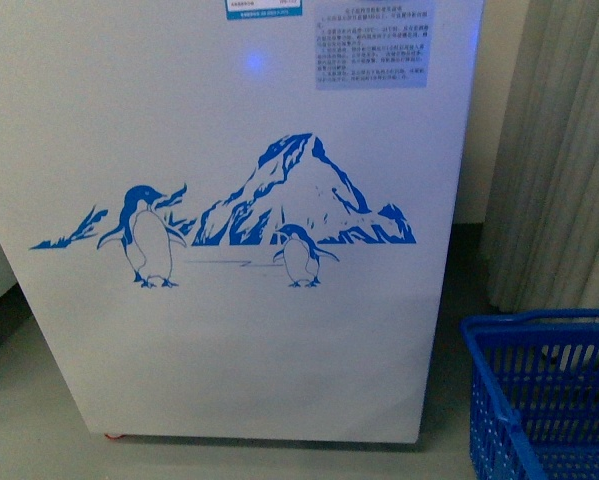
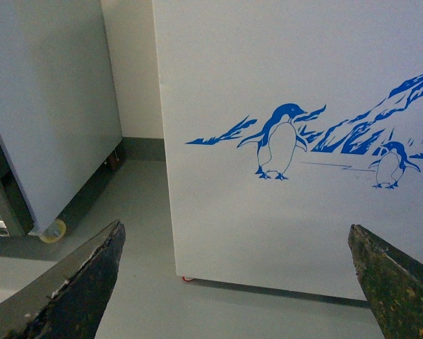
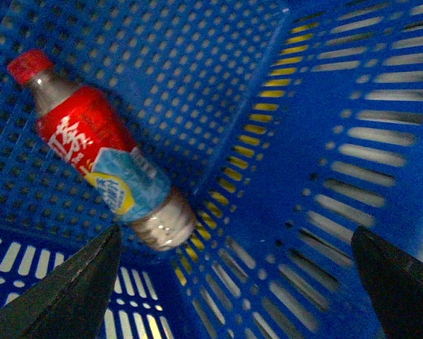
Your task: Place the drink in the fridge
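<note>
- Left gripper [image 2: 235, 226]: jaws spread wide, nothing between them. It faces the front wall of the fridge [image 1: 229, 300], with a grey cabinet [image 2: 49, 106] on castors off to its left.
- Fridge: white, with a blue penguin-and-mountain graphic [image 1: 279, 215]. Only the front wall shows, so I cannot tell whether the lid is open.
- Blue basket [image 1: 544, 400]: stands on the floor just to the right of the fridge, beside a curtain [image 1: 569, 150].
- Right gripper [image 3: 236, 231]: jaws wide and empty, hanging over the inside of the basket. The drink [image 3: 102, 152] is below it and off to one side of the gap, not between the fingers.
- Risk 1: the gripper is off the bottle's line. Closing from here would likely catch the base only, or the mesh wall.
- Risk 2: the bottle lies on its side, round and smooth, so a glancing finger could roll it along the basket floor.
- Risk 3: the base sits close to the corner where floor meets wall, which leaves little room for a finger on that side.
- Risk 4: the lid is out of sight, so a closed lid would block the drop.
- Drink appearance: clear plastic with brownish contents. It has a red cap [image 3: 30, 66] and a red label [image 3: 80, 131] with a pale blue and yellow patch toward the base. The picture is slightly blurred.
</note>
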